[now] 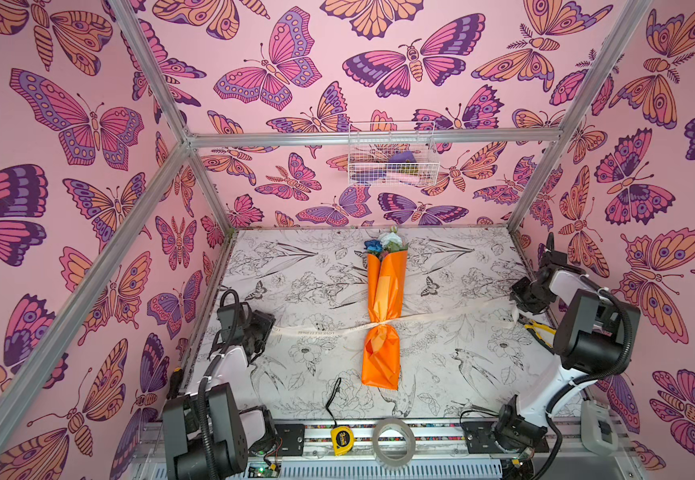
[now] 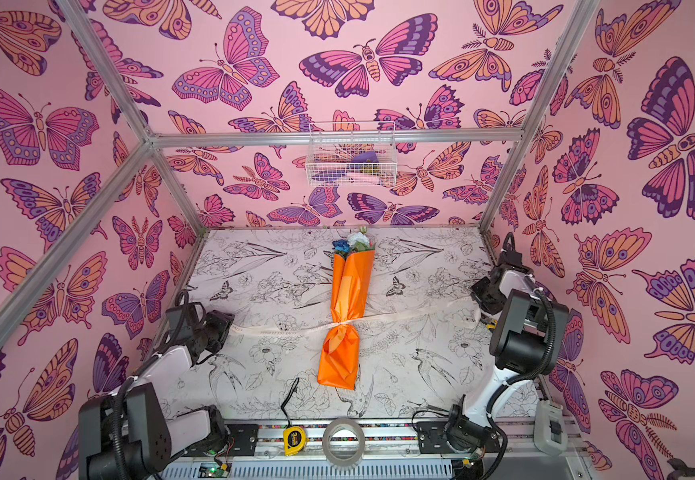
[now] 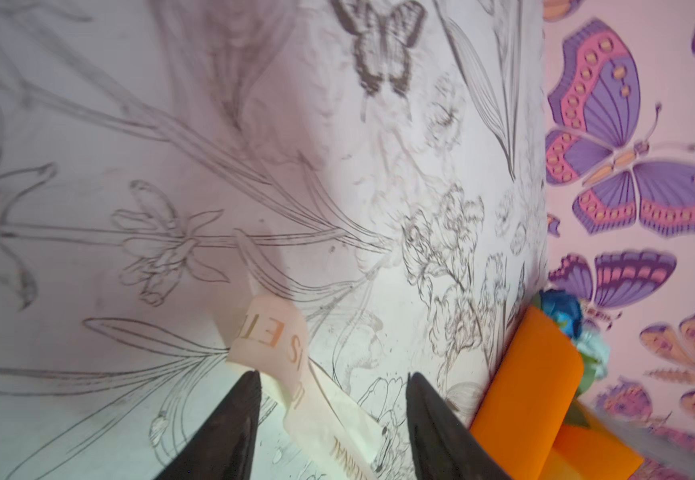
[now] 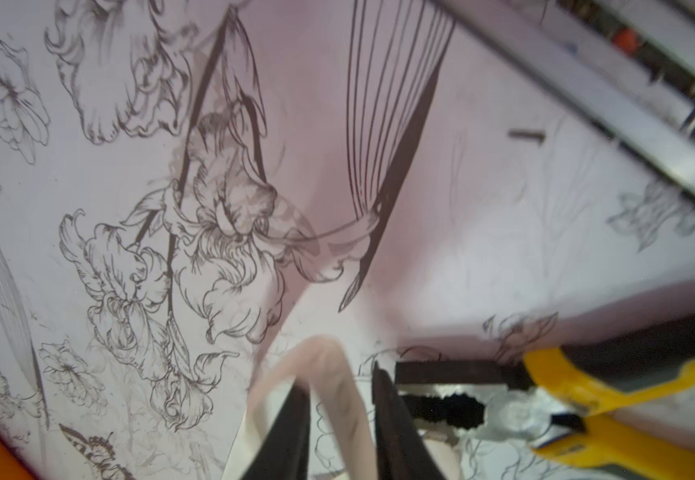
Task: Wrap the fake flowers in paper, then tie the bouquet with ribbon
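The bouquet of fake flowers (image 1: 385,286) (image 2: 347,286) lies in orange paper along the middle of the table, with blue and white blooms at its far end. A cream printed ribbon (image 1: 320,330) (image 2: 412,316) cinches the wrap below its middle and runs out to both sides. My left gripper (image 1: 270,329) (image 3: 333,376) is open at the ribbon's left end. That end (image 3: 279,336) lies loose between the fingers. My right gripper (image 1: 518,309) (image 4: 339,380) stands open at the right end. The ribbon (image 4: 329,365) loops over one finger and passes through the gap.
Yellow-handled pliers (image 1: 539,330) (image 4: 611,399) lie by the right gripper at the table's right edge. A yellow tape measure (image 1: 341,438) and a tape roll (image 1: 393,442) sit on the front rail. A wire basket (image 1: 391,160) hangs on the back wall.
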Available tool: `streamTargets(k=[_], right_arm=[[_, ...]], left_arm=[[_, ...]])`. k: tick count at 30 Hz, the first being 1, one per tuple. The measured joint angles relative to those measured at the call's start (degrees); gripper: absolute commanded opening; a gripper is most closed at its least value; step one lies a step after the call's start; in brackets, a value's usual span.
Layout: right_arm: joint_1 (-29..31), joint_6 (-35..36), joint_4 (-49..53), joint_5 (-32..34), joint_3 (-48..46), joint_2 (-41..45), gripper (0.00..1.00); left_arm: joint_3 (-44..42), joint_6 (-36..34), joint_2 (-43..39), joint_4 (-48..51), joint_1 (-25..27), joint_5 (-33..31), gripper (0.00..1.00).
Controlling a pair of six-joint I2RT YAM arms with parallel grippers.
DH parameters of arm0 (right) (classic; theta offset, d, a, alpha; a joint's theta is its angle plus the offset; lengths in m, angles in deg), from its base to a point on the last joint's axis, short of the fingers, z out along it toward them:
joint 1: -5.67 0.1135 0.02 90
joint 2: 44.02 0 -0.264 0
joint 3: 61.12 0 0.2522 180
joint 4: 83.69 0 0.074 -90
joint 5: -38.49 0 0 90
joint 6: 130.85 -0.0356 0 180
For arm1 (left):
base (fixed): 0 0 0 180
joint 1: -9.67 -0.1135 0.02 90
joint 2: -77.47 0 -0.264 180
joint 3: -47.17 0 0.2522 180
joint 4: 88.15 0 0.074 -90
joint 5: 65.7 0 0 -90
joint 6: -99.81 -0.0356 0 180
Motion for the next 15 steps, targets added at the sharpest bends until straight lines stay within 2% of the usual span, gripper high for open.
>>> streamTargets(k=[2,4,10,12,15], right_arm=[[1.2,-0.4,-0.8,0.0,-2.5,2.3,0.56],[2.5,-0.5,-1.1,0.4,-4.6,5.6,0.6],[7.6,0.1,-0.2,3.1,-9.2,20.4,0.62],[11.2,0.5,0.5,4.2,-10.6,25.2,0.62],[20.0,0.6,1.9,5.6,-14.1,32.1,0.62]], left_arm=[[0.5,-0.5,-1.9,0.7,1.2,0.1,0.91],[1.8,-1.8,-4.3,2.5,2.7,0.0,0.99],[7.1,-6.3,-11.4,8.3,10.7,-1.2,0.99],[8.2,-8.1,-12.8,9.4,14.5,-0.4,0.99],[9.3,-10.4,-12.7,10.7,21.3,2.1,0.99]])
